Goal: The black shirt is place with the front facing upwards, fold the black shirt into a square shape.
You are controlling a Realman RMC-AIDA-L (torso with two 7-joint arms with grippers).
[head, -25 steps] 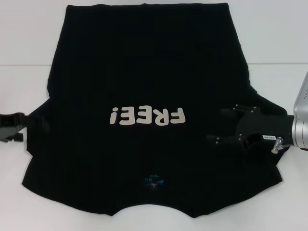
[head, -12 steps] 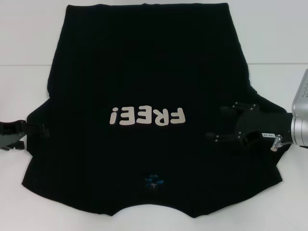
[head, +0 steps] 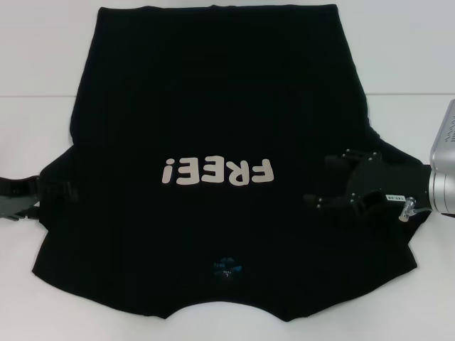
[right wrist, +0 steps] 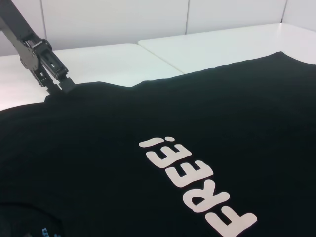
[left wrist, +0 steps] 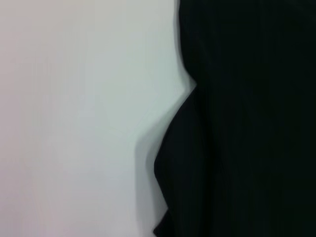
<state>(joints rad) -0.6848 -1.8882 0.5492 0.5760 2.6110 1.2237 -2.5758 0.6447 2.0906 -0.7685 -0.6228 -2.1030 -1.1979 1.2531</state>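
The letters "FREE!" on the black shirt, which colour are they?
Cream letters "FREE!" on the black shirt, clearest in the head view.

The black shirt (head: 213,106) lies flat, front up, filling the frame's centre — cream "FREE!" letters mid-frame, blue neck label at lower centre.

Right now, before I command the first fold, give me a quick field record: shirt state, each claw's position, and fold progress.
shirt: black shirt spread flat on the white table, front up, "FREE!" lettering showing
neck label: small blue label near the edge closest to the robot
left claw: at the shirt's left sleeve edge; grip unclear
right claw: over the right sleeve area, fingers apart
fold progress: none visible, shirt not yet folded
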